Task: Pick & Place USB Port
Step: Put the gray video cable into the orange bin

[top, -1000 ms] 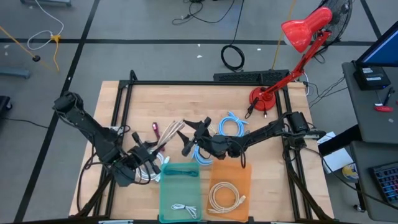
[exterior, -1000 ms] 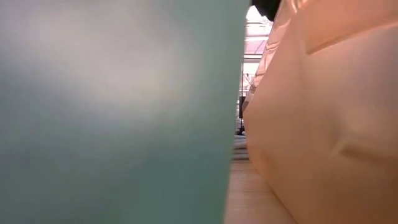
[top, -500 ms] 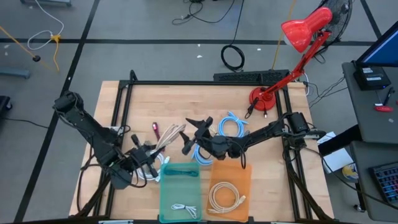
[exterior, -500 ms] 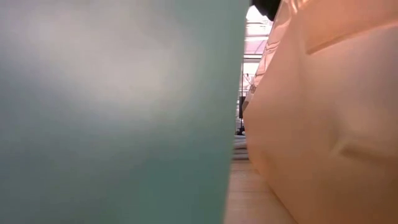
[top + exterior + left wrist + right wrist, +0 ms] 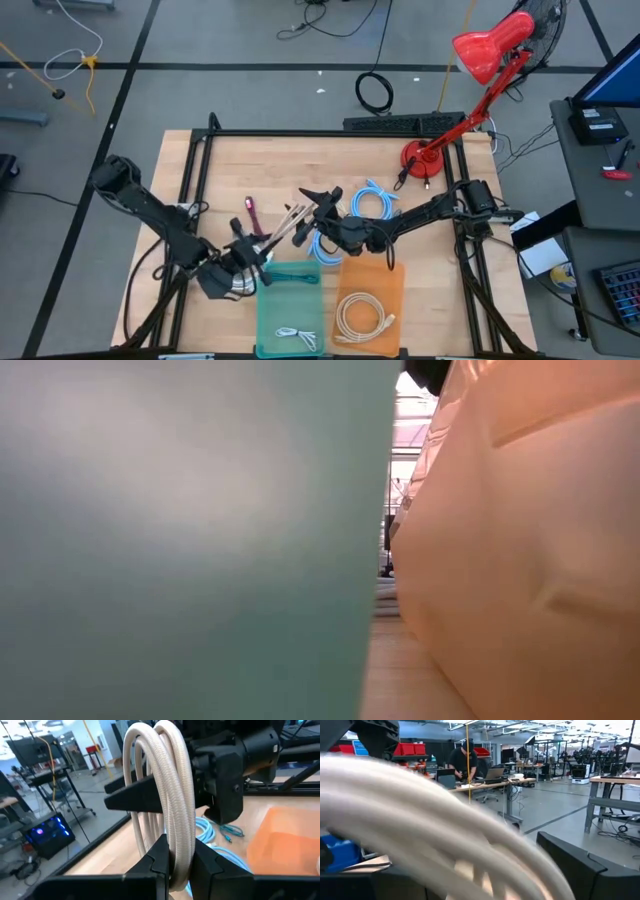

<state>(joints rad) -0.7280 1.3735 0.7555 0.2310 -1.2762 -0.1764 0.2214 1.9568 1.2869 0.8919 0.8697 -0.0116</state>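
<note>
Wooden worktop [image 5: 210, 180], lower left of frame: your left gripper [image 5: 243, 268] fingers pinch a beige coiled cable [image 5: 167, 805] beside the teal bin [image 5: 288, 315]; right gripper [image 5: 318, 213] is still open near it. Placing remains.

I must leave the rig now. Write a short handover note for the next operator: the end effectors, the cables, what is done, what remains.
Left end effector: shut on the white braided cable, by the far left corner of the green bin.
Right end effector: at table centre, close to the same cable; not gripping it yet.
Green bin: one thin white cable and one dark green cable inside.
Orange bin: a coiled beige cable inside.
Blue cables and a maroon cable lie on the table.
Left: bin the held cable, then likely the loose ones.
</note>
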